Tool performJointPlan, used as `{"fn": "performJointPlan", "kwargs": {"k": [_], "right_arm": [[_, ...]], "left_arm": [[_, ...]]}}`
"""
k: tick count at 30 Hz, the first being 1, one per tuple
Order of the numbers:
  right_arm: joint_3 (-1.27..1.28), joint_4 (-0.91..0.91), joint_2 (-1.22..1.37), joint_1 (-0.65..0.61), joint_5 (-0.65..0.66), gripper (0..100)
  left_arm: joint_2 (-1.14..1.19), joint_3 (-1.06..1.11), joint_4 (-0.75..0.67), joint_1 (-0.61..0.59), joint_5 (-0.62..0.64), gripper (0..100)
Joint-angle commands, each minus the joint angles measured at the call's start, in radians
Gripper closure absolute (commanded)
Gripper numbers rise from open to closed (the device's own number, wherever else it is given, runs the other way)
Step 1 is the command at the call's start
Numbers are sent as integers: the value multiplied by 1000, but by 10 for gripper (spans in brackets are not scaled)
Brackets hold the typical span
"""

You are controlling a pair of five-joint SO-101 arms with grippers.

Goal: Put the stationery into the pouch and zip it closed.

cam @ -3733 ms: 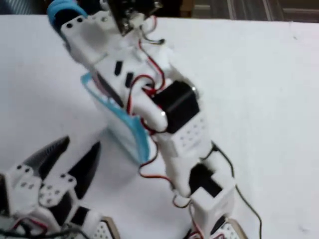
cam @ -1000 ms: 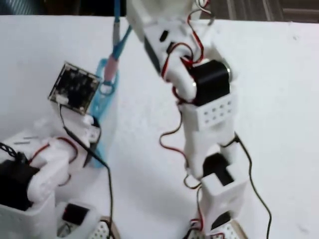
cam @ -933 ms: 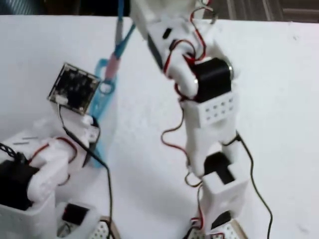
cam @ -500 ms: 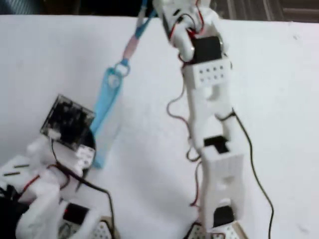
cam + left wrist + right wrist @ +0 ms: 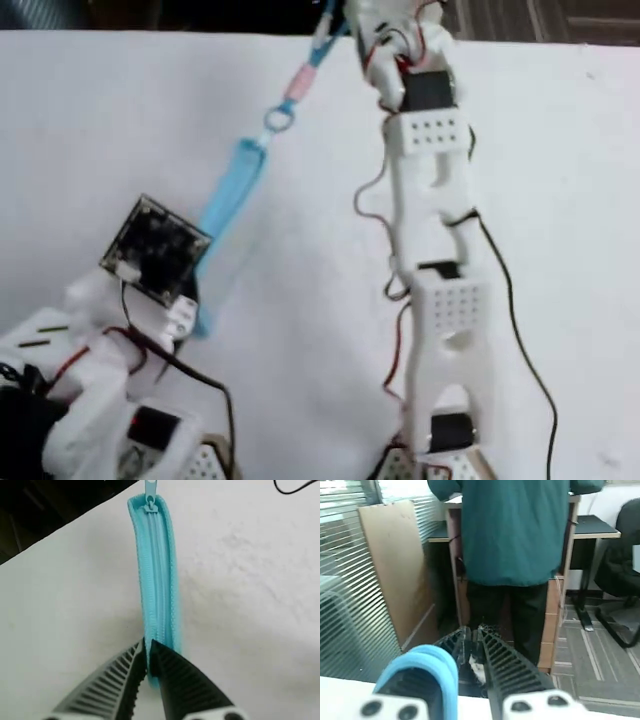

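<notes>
I read this as nearly finished. The pouch stands on its edge on the table, running from near left toward far centre. Its zip looks shut along its whole length, with the slider at the far end. I judge the stationery is already inside, though I cannot see in. My left gripper is pinched on the pouch's near end, anchoring it. My right gripper, out at the far edge, has its jaws together, on the pull strap as far as I can tell. What's left is to confirm the last teeth are closed, then let go.
</notes>
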Motion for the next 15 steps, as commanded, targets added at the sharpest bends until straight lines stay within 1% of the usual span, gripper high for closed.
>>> {"fn": "performJointPlan", "kwargs": {"k": [1, 6, 11, 15], "right_arm": [[-11, -38, -5, 160, 5, 982], [-11, -38, -13, 202, 5, 982], [-20, -19, -25, 209, -2, 982], [-71, 114, -84, 154, 5, 982]], "left_arm": [[-16, 11, 21, 5, -12, 976], [-16, 11, 23, 5, -18, 976], [-16, 12, 23, 5, -18, 976], [-16, 9, 18, 4, -12, 976]]}}
